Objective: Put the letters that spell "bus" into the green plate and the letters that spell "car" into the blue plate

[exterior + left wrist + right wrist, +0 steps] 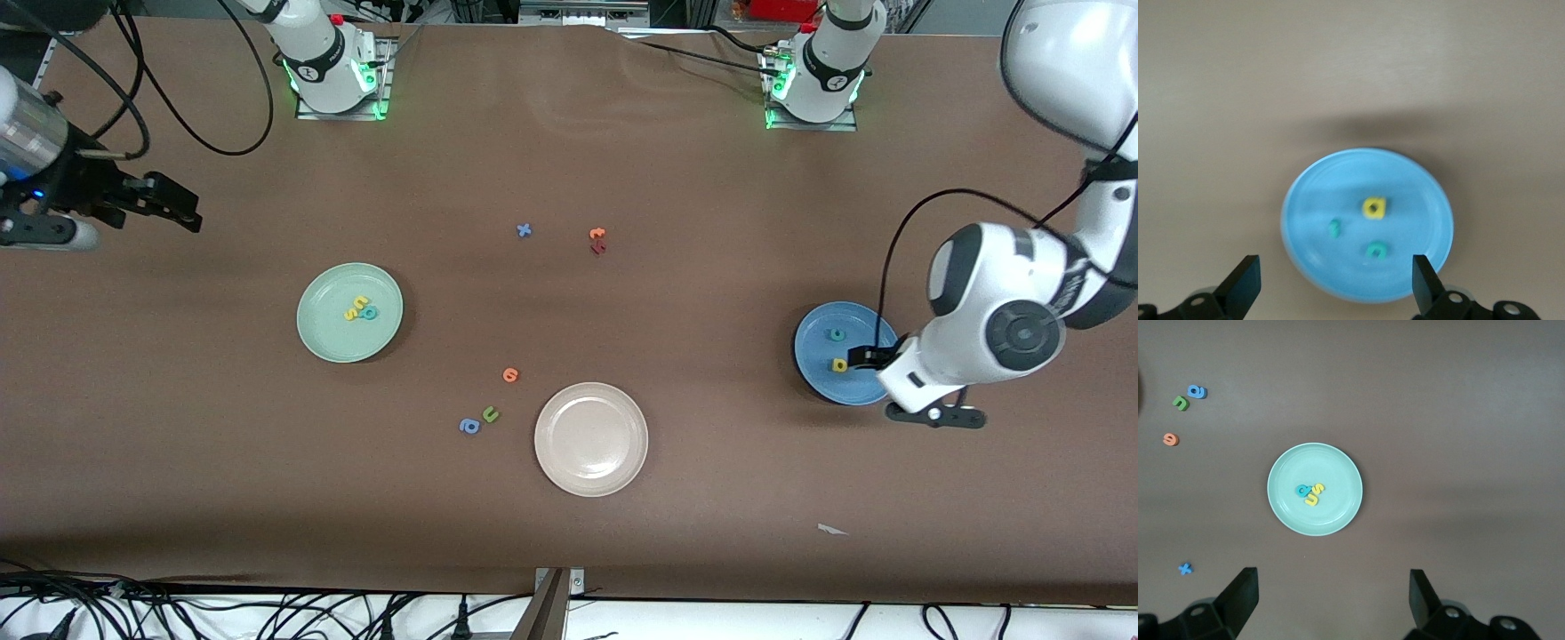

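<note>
Holding b, u, s: green plate (320, 333). Holding c, a, r: blue plate (1418, 193). Left gripper (1331, 283) released above it; right gripper (1331, 600) released, waiting.

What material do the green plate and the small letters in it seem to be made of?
The green plate looks like matte plastic or melamine: uniform pastel colour, smooth raised rim, hardly any glare. The letters look like soft foam: thick, flat, dull cut-out shapes. Neither is certain.

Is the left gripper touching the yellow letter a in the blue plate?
Apart. In the left wrist view the open left gripper hangs above the blue plate, and the yellow a lies flat inside it, clear of both fingertips.
</note>
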